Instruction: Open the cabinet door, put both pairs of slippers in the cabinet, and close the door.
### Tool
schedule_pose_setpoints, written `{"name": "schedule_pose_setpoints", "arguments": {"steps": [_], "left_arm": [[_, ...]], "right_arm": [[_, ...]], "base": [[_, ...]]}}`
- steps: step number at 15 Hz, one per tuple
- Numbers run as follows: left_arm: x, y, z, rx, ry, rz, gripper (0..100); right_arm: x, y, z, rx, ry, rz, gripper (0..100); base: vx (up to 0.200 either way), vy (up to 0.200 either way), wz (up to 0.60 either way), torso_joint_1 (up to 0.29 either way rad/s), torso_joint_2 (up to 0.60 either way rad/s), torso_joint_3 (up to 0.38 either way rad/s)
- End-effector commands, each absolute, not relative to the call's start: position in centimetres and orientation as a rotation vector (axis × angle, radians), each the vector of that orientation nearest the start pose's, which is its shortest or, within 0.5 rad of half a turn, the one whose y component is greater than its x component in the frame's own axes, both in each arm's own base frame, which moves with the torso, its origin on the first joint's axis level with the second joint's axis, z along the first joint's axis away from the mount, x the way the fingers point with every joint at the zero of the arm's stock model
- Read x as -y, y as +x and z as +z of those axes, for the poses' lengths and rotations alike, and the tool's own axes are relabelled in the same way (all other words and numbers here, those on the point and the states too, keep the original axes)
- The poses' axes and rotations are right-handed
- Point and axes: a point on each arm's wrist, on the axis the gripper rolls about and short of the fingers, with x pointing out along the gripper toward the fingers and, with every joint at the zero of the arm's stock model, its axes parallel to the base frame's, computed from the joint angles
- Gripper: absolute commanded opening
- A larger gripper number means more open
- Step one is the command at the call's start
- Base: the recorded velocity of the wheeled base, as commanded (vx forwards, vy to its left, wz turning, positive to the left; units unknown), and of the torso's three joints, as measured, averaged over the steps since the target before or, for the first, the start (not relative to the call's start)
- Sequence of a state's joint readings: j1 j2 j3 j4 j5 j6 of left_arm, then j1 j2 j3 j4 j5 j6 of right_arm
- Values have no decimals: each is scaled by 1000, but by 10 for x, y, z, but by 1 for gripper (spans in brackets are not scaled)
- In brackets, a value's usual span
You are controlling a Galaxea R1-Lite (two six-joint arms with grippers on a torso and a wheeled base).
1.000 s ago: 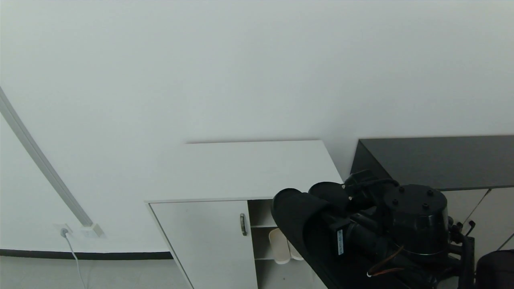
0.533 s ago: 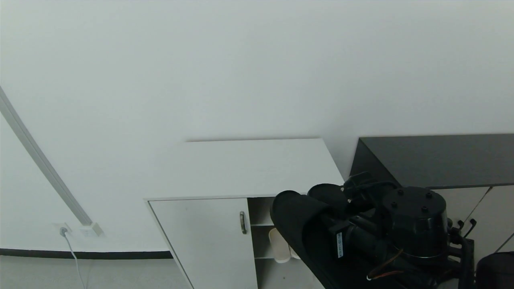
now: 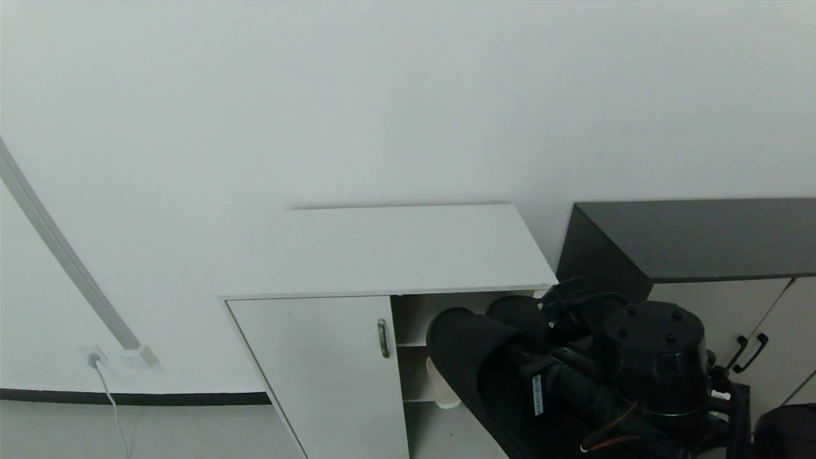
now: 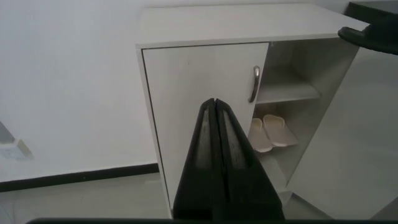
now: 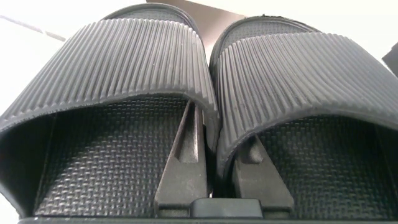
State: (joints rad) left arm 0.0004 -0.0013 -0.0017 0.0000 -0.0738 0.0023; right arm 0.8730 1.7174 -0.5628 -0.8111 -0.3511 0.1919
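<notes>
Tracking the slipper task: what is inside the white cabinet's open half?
A pale pair of slippers lies on the shelf below the top one. The closed door hides the other half.

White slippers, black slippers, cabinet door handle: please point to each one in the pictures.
white slippers (image 4: 278, 129): left wrist view, on the insole of one slipper.
black slippers (image 5: 143, 62): right wrist view, on the ribbed strap of one slipper.
door handle (image 3: 383, 338): head view, on the middle of the bar.
</notes>
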Motion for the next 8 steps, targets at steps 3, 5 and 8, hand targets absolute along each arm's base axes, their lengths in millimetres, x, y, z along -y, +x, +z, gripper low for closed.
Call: {"name": "schedule_pose_setpoints", "arguments": {"steps": [3,5,8], "left_arm": [[2,-23,76,2,2,-71,0],[2,-23,76,2,2,-71,0],[2,-23,76,2,2,-72,0]], "right_arm": [[-209,185,132,-336,-17,488,0],[-209,184,130,-342,-21,489,0],[-210,183,130,-342,-22,492,0]], "base": [[0,0,0,-208,505,277],[0,0,0,-229,554,322],[0,0,0,-222,541,323]]}}
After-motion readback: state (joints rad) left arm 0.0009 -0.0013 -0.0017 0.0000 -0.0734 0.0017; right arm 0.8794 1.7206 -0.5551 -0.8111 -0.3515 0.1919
